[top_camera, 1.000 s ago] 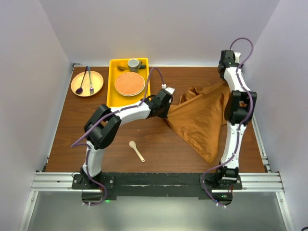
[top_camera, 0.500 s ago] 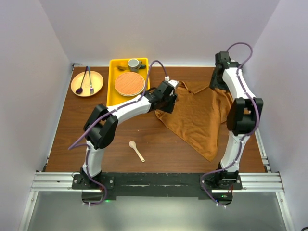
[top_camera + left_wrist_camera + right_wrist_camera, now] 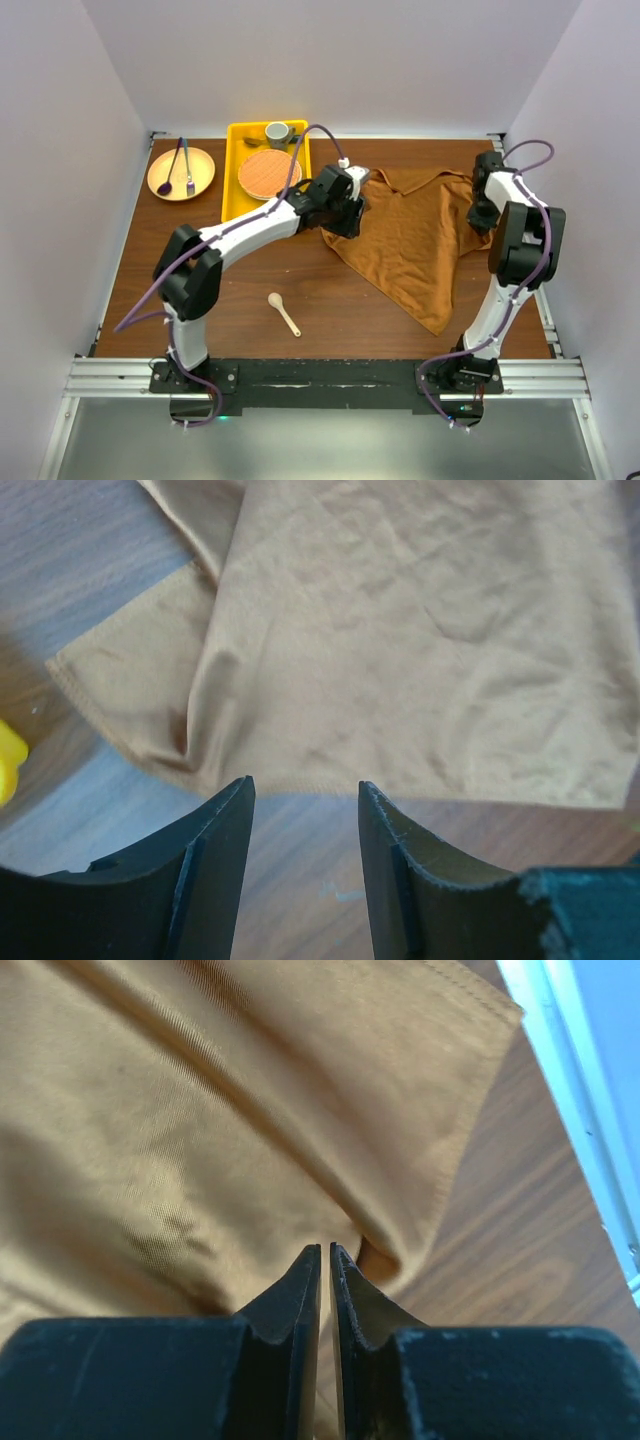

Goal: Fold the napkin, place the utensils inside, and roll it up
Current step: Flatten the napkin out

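The rust-brown napkin [image 3: 410, 240] lies rumpled and partly spread on the right half of the table, one corner pointing toward the front. My left gripper [image 3: 345, 215] hovers at its left corner, open, with bare wood between the jaws and the napkin's hem [image 3: 400, 630] just beyond the left gripper [image 3: 305, 790]. At the napkin's right edge my right gripper [image 3: 483, 205] is shut to a thin slit; the right gripper [image 3: 325, 1250] sits over the napkin [image 3: 200, 1110] beside a folded hem, and I cannot tell if cloth is pinched. The cream spoon [image 3: 284, 313] lies alone at the front.
A yellow tray [image 3: 235, 205] at the back holds a round orange mat [image 3: 269, 174] and a cup [image 3: 278, 132]. A tan plate [image 3: 180, 173] at back left carries a purple spoon and a dark fork. The table's right rail [image 3: 580, 1110] runs close to the right gripper.
The left gripper opened and let go of the napkin's corner, which dropped flatter. The right arm swung from the back corner to the napkin's right edge, and its jaws closed.
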Robot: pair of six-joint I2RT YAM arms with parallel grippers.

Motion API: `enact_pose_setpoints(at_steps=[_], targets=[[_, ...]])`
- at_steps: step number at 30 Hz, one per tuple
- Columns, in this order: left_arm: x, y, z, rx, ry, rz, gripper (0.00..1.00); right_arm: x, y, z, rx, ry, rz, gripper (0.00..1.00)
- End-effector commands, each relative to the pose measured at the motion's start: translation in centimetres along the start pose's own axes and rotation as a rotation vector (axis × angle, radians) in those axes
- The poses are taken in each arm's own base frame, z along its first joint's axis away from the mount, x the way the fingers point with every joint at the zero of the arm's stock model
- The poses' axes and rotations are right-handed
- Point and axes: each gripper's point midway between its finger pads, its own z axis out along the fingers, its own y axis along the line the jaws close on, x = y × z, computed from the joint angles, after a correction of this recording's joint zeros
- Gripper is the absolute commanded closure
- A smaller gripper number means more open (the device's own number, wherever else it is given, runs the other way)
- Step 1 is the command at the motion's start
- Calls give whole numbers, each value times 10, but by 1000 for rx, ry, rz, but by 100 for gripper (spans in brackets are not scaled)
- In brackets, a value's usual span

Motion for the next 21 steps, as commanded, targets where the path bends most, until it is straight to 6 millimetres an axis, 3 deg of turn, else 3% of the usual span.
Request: enact_pose_setpoints(at_steps=[1,6,9,11,14,15,16,17,18,19,20,21], targets=[[-10,-5,-37,35,-57,25,48,-14,3,21,29,-61,11,88],[-2,-4,-53,33,-62,13,48,-10,-23,44,130,-40,30,87],[-1,-2,-62,20,-66,8,48,-30,-45,54,233,-77,-19,85],[2,1,-69,4,-61,5,48,-58,-45,54,278,-120,-38,84],[4,3,-76,-6,-59,-1,48,-80,-27,25,199,-149,-42,77],[4,3,-78,-9,-61,-2,48,-74,-17,10,186,-151,-73,73],[4,3,-79,-4,-65,-2,48,-67,-15,-2,184,-151,-90,64],[1,1,-79,5,-74,-1,48,-69,-23,-28,192,-195,-80,56],[0,-1,-78,17,-76,4,48,-60,-22,-44,178,-200,-59,49],[-4,-3,-77,26,-84,10,48,-39,-23,-43,151,-165,-74,43],[-7,-5,-77,31,-87,13,48,-30,-23,-48,115,-159,-68,34],[-9,-7,-75,40,-86,26,48,-23,-23,-65,46,-165,-18,33]])
